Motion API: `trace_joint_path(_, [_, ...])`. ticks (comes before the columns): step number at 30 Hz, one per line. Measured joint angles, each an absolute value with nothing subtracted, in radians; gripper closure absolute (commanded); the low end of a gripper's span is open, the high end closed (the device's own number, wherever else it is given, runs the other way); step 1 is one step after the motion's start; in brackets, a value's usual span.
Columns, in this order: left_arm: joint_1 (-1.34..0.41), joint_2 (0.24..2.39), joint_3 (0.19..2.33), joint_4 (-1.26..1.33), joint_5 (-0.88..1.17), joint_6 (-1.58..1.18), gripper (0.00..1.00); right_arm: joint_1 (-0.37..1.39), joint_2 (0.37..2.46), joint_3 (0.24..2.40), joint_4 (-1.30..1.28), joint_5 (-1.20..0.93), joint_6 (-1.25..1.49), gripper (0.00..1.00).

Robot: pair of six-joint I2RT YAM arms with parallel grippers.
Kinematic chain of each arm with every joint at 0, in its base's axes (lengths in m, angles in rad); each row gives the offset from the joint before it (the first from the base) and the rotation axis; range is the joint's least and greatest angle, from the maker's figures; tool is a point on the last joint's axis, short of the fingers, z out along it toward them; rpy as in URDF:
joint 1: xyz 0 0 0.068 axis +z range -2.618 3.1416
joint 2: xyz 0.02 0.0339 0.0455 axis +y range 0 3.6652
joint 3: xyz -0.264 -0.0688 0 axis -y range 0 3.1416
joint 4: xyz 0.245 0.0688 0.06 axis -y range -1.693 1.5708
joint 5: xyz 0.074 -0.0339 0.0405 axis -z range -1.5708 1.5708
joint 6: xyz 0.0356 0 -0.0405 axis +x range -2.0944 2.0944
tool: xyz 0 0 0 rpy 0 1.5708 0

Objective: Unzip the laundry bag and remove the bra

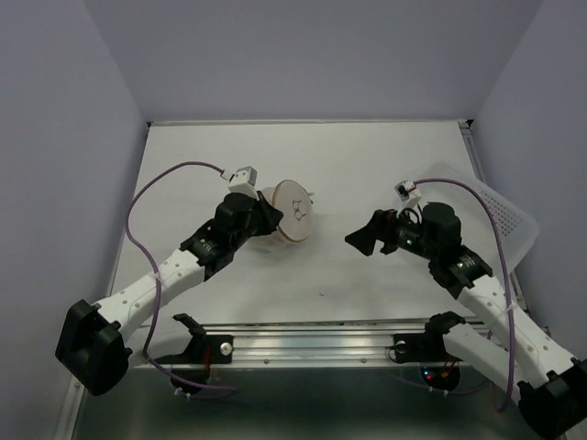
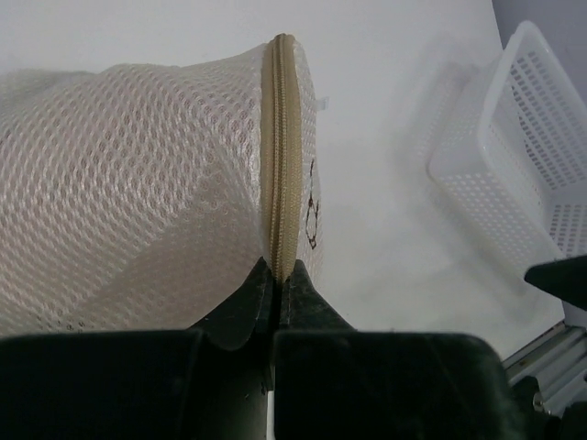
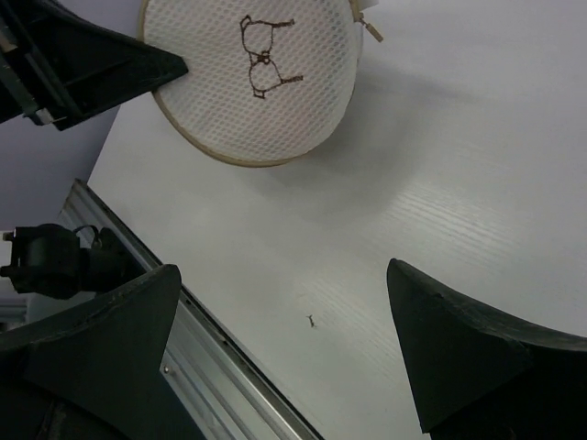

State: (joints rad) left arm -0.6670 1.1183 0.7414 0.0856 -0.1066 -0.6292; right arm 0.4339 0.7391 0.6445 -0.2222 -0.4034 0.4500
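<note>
The laundry bag [image 1: 295,213] is a round cream mesh pouch standing on edge on the table, its face with the dark mark [image 3: 261,60] turned toward the right arm. Its tan zipper [image 2: 280,156] runs around the rim, closed where it shows. A small pull tab [image 3: 371,30] sticks out at the rim. My left gripper [image 2: 277,270] is shut on the zipper seam at the bag's rim [image 1: 271,220]. My right gripper [image 1: 362,240] is open and empty, hovering above the table to the right of the bag [image 3: 284,312]. The bra is hidden.
A white perforated plastic basket [image 1: 500,215] lies at the table's right edge, behind the right arm; it also shows in the left wrist view [image 2: 514,174]. A tiny dark speck [image 3: 312,320] lies on the table near the metal front rail [image 1: 312,335].
</note>
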Motion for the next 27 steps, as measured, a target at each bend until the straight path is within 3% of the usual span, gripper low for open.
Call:
trace_joint_path(5, [-0.665, 1.014, 0.670, 0.046, -0.036, -0.589, 1.00, 0.434, 0.857, 0.609, -0.090, -0.445, 0.498, 0.03])
trace_joint_path(8, [-0.665, 0.960, 0.628, 0.023, 0.005, -0.579, 1.00, 0.434, 0.940, 0.606, 0.013, -0.453, 0.506, 0.22])
trace_joint_path(11, [-0.665, 0.908, 0.599, 0.009, 0.052, -0.572, 1.00, 0.434, 1.034, 0.601, 0.104, -0.464, 0.519, 0.32])
trace_joint_path(27, [-0.659, 0.960, 0.490, 0.046, 0.171, -0.553, 1.00, 0.495, 1.356, 0.506, 0.398, -0.477, 0.543, 0.41])
